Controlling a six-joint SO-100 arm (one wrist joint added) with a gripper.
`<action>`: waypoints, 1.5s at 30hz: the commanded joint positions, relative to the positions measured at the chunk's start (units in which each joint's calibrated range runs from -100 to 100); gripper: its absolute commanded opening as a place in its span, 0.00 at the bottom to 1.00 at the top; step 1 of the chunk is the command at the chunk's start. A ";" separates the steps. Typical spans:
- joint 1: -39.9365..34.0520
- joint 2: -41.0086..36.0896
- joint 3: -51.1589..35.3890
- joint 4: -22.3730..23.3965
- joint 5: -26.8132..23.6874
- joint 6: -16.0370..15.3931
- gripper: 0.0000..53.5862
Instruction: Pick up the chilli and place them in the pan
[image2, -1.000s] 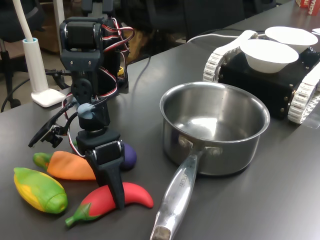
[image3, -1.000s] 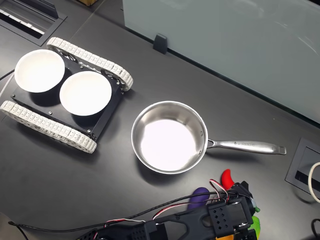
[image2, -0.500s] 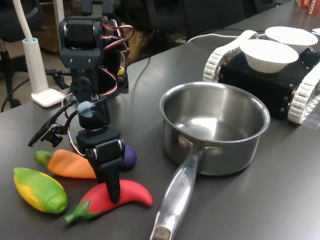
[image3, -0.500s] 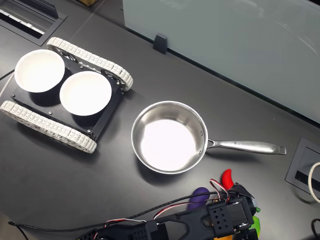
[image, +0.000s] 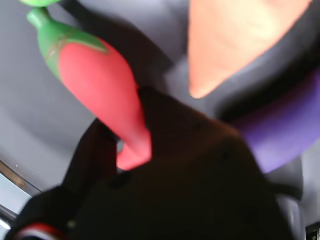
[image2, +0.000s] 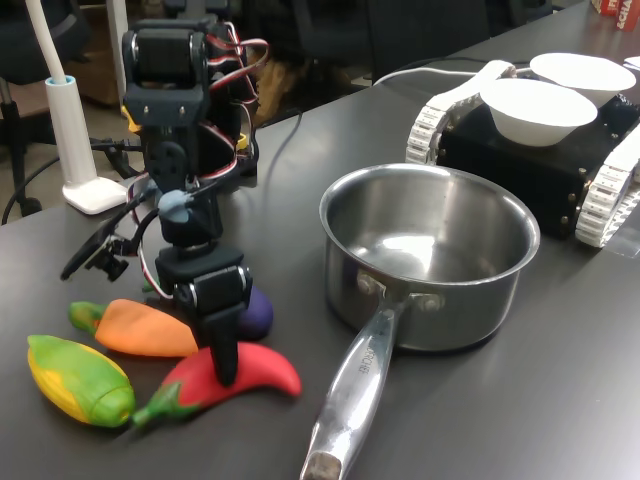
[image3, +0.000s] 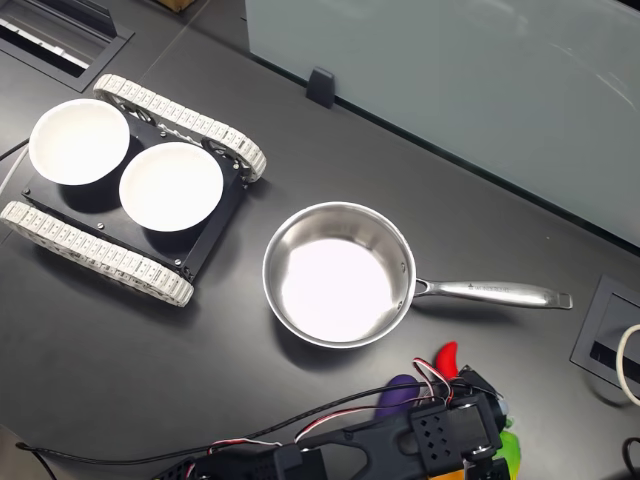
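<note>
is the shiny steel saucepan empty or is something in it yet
Empty. In both exterior views the shiny steel saucepan shows only bare metal inside; the glossy red chilli is outside it, beside the long handle, with the gripper on it.

Red chilli (image2: 255, 372) (green cap), steel-grey pan (image2: 430, 262), seemingly purple eggplant (image2: 255, 312).

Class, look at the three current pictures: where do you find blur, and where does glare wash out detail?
In the wrist view everything is soft, the gripper a dark blur and the chilli only roughly sharp. In the first exterior view the chilli is smeared, the pan crisp. In the second exterior view glare whitens the pan's floor.
</note>
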 joint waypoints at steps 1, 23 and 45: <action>0.88 -12.54 -2.21 2.25 -1.03 -0.80 0.00; 5.70 -39.28 -1.85 3.19 -5.42 -6.51 0.00; -18.15 -61.47 19.23 -6.19 -10.06 -8.19 0.00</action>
